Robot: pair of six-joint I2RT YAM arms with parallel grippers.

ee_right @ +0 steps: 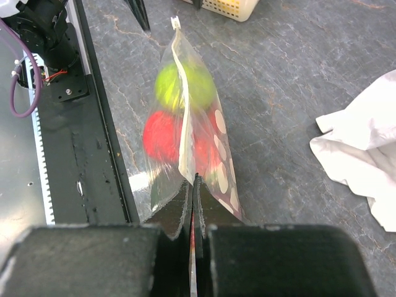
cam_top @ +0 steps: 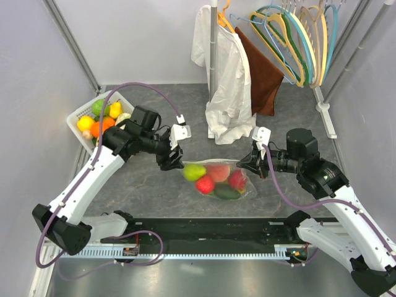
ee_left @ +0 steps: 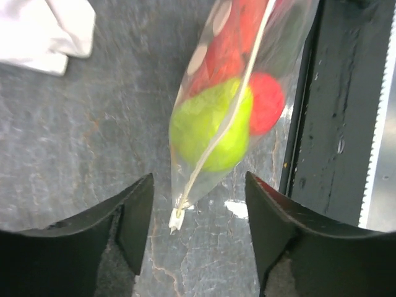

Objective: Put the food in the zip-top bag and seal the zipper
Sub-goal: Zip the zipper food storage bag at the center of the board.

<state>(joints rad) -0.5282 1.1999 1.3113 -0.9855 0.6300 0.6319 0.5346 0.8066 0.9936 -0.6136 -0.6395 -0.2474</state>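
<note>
The clear dotted zip-top bag (cam_top: pixel 219 179) hangs over the table's middle, holding a green fruit (cam_top: pixel 194 171), red fruits (cam_top: pixel 205 184) and a dark green one (cam_top: pixel 226 193). My right gripper (cam_top: pixel 251 162) is shut on the bag's right end at the zipper edge (ee_right: pixel 193 185). My left gripper (cam_top: pixel 172 162) is open at the bag's left end. In the left wrist view the white slider tab (ee_left: pixel 176 218) sits at that end of the zipper track (ee_left: pixel 229 111), between my fingers (ee_left: pixel 133 213) and touching neither. The bag (ee_right: pixel 185 124) with its food shows in the right wrist view.
A white lattice basket (cam_top: pixel 80 117) with more toy fruit stands at the back left. A white garment (cam_top: pixel 226 80) and brown cloth (cam_top: pixel 263 71) hang behind the bag, with hangers (cam_top: pixel 297 37) at the back right. A black rail (cam_top: pixel 210 232) runs along the near edge.
</note>
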